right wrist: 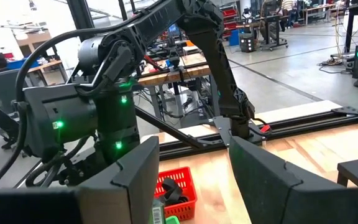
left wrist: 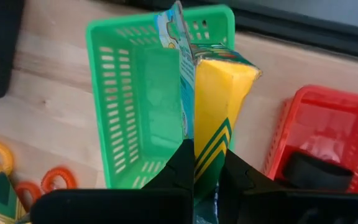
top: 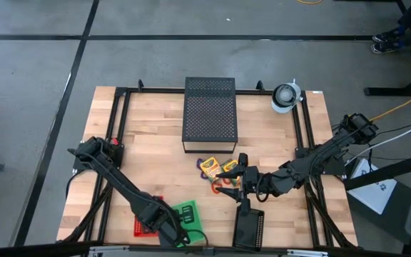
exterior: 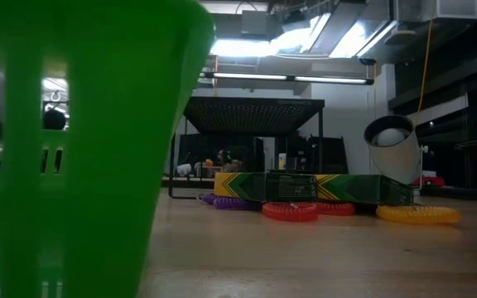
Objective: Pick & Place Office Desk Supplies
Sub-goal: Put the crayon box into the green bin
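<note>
My left gripper (left wrist: 207, 180) is shut on a yellow-and-green crayon box (left wrist: 219, 99) over the green basket (left wrist: 135, 112), near the table's front edge (top: 173, 232). Two more crayon boxes (top: 218, 168) lie mid-table with orange, red and purple rings (top: 223, 189) around them; the low view shows them flat on the wood (exterior: 305, 186). My right gripper (right wrist: 197, 180) hangs open and level just right of them (top: 240, 178), with nothing between its fingers. The red basket (left wrist: 328, 137) holds a black clip (left wrist: 319, 171). My left gripper pinches the crayon box by its two broad faces near one end (left wrist: 209, 163), between its two fingers. The fingers come steeply from above, lying along the box. The box sticks out beyond the fingertips, its opened flap end (left wrist: 176, 28) farthest away, over the green basket and lifted off the table.
The large black perforated box (top: 209, 118) stands at the far middle, a white cup (top: 285, 96) at the far right. A black basket (top: 248, 228) sits at the front edge right of the green one. Black frame rails (top: 120, 121) run along the table's sides.
</note>
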Controlling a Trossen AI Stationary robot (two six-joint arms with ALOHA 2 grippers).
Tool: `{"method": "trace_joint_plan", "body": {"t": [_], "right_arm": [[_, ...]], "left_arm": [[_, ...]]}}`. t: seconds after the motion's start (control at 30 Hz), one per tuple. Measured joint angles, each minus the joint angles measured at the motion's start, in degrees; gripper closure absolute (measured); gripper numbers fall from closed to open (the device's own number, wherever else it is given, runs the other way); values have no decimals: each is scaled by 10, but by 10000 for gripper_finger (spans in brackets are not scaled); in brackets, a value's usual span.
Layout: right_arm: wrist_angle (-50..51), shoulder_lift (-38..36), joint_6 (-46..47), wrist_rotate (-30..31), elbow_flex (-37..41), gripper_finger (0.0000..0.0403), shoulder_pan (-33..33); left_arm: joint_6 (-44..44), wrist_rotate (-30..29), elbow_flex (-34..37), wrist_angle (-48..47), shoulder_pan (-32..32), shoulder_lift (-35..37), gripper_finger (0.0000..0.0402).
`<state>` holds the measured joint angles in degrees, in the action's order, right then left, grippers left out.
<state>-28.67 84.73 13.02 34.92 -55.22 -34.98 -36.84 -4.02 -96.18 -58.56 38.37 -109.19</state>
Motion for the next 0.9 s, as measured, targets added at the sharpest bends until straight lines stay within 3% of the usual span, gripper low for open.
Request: {"method": "trace_joint_plan", "body": {"t": [0.2, 0.9], "right_arm": [[0, 0, 0, 0, 0, 207, 0], [0, 4, 15, -13, 0, 207, 0]], "left_arm": [[4, 25, 1, 9, -3, 0, 380], [13, 23, 61, 44, -10, 0, 380]]}}
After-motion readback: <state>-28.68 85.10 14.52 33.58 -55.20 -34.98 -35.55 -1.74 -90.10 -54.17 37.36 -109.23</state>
